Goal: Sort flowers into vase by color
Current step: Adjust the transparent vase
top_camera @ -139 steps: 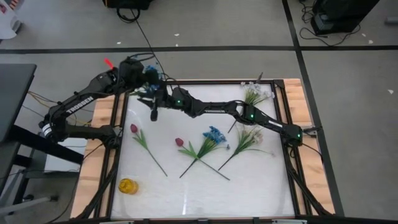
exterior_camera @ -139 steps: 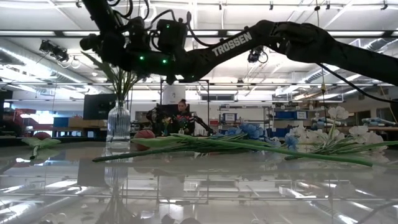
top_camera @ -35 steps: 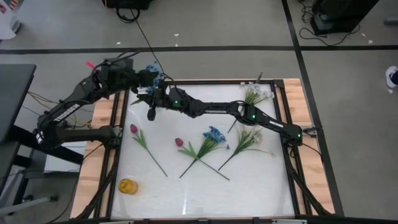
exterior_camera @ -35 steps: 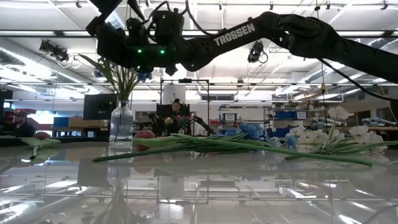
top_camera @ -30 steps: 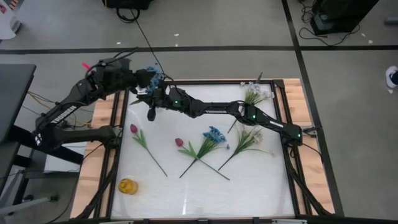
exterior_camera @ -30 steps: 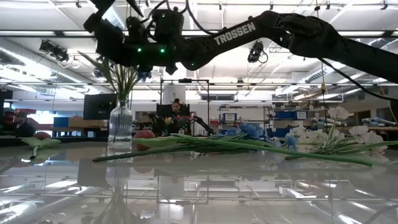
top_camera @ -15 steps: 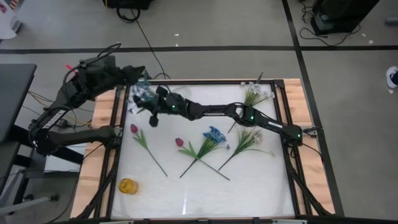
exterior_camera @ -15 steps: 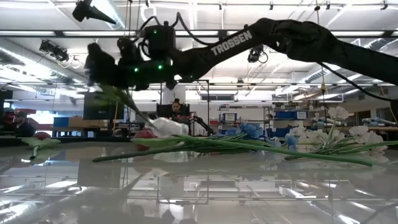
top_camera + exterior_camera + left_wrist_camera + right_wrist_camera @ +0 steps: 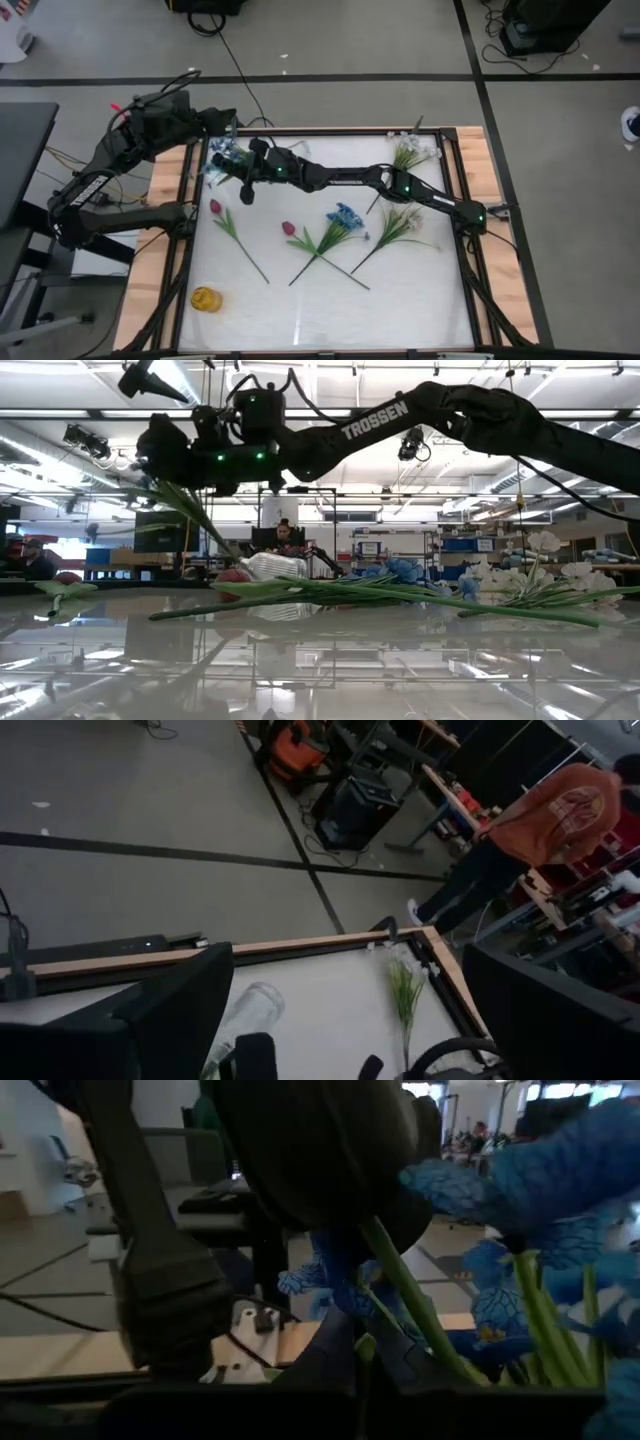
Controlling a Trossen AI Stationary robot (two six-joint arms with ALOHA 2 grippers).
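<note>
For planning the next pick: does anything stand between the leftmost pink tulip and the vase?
Nothing visible lies between the pink tulip and the vase, but the vase lies tipped on its side.

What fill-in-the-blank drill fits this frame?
The glass vase lies on its ____. The left hand is ____. The blooms by the vase's mouth are coloured ____.
Missing: side; open; blue.
</note>
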